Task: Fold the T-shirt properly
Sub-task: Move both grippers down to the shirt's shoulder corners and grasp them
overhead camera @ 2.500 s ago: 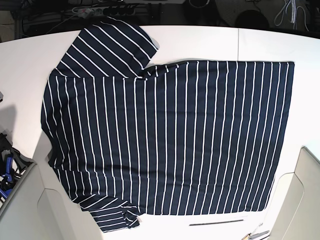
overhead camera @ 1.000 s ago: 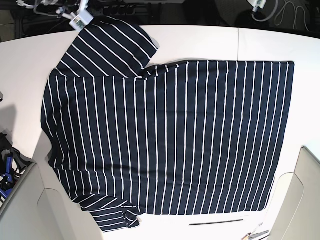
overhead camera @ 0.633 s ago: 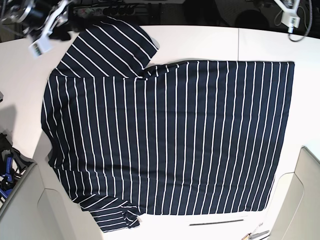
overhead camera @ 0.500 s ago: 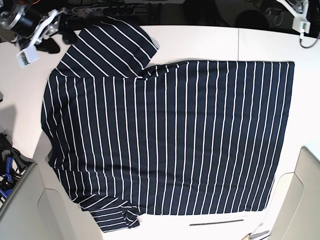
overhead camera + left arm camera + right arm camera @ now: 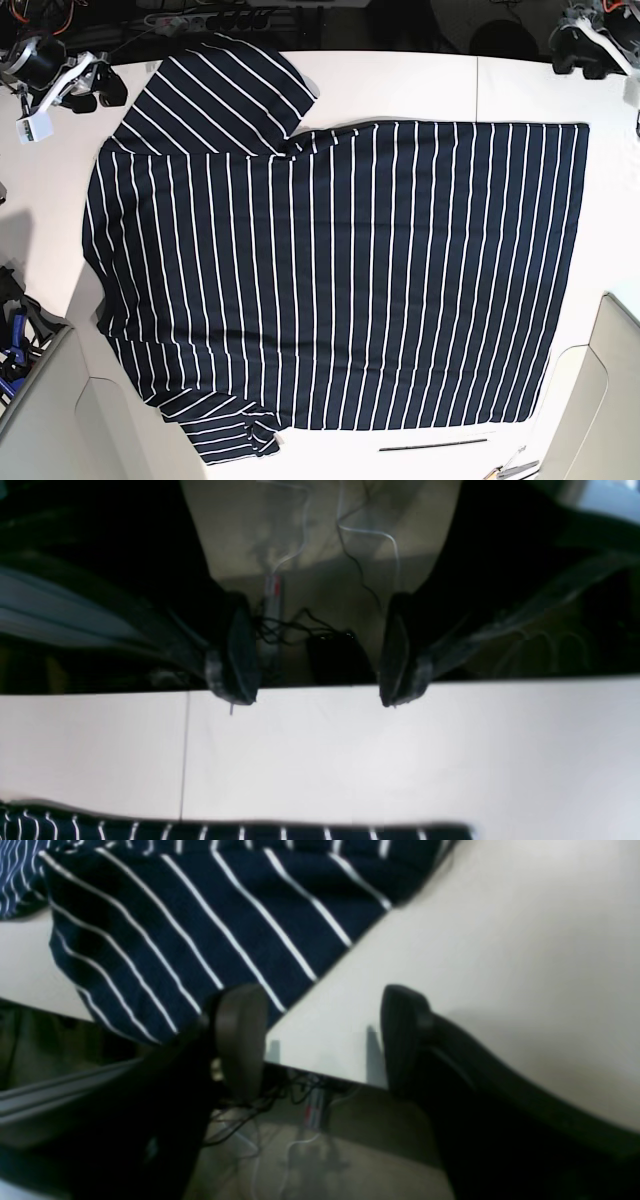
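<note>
Both pincers now reach in over the far edge of the white counter [image 5: 400, 85]; 2.5 seconds ago, neither stands over the work area. Over the last second, the right pincer [image 5: 72, 112] shifts outward to a position beside the upper-left sleeve [image 5: 215, 95], and the left pincer [image 5: 603, 70] shifts outward to the far side of the upper-right corner. Both pincers are released, jaws spread wide, with no fabric between them. In the right wrist view, one finger overlaps the sleeve edge; contact cannot be confirmed. The T-shirt [image 5: 340, 270] keeps its position and outline, so the change constitutes an approach only. The probable next operation is to lower both pincers, grip the far side of the garment at two separated points and carry it across the body. Uneven gripping would likely skew that fold. The T-shirt lies spread on the counter, occupying most of the base view. It is dark navy with thin white stripes, which run lengthwise in that view on the body and obliquely on the upper-left sleeve. The body is largely flat. Small creases gather where the upper-left sleeve meets the body, and the lower-left sleeve [image 5: 220, 435] is bunched and partly turned. The right edge is comparatively straight.
</note>
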`<state>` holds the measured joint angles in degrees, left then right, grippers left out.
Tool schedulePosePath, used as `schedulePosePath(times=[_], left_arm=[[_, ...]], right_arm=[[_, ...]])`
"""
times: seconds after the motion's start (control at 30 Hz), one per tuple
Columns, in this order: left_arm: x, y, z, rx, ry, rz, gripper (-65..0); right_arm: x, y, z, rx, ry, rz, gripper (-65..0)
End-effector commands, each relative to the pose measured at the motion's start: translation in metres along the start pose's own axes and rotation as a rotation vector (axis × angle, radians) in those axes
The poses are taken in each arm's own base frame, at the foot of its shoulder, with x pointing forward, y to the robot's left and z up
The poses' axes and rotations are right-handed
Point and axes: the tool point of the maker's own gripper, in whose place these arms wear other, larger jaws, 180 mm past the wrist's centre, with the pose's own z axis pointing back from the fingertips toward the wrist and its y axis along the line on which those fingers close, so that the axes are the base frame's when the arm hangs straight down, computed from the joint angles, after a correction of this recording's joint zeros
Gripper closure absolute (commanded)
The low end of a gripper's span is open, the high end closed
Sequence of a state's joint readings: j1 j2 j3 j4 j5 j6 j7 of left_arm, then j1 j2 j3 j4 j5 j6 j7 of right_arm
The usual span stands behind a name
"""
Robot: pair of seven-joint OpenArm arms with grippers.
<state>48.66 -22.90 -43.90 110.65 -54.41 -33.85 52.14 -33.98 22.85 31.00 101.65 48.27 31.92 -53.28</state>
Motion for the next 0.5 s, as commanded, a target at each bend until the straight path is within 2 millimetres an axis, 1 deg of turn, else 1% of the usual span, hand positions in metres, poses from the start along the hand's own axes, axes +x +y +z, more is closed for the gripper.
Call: schedulePosePath(times=[0.0, 0.13, 0.3, 0.47], left_arm=[[0.013, 0.002, 0.003, 0.002, -0.033, -0.022, -41.2], [0.028, 0.008, 0.000, 0.009, -0.058, -0.033, -41.2], [0.037, 0.023, -0.008, 0.024, -0.083, -0.005, -41.2], [0.047, 0.040, -0.016, 0.031, -0.106, 0.039, -41.3]], right_arm=[[0.007, 0.000, 0.003, 0.011, -0.025, 0.006, -36.1], [-0.003, 0.001, -0.002, 0.022, -0.016, -0.042, -36.1], [-0.017, 0.013, -0.013, 0.066, -0.016, -0.100, -36.1], [-0.019, 0.023, -0.023, 0.095, -0.026, -0.135, -36.1]])
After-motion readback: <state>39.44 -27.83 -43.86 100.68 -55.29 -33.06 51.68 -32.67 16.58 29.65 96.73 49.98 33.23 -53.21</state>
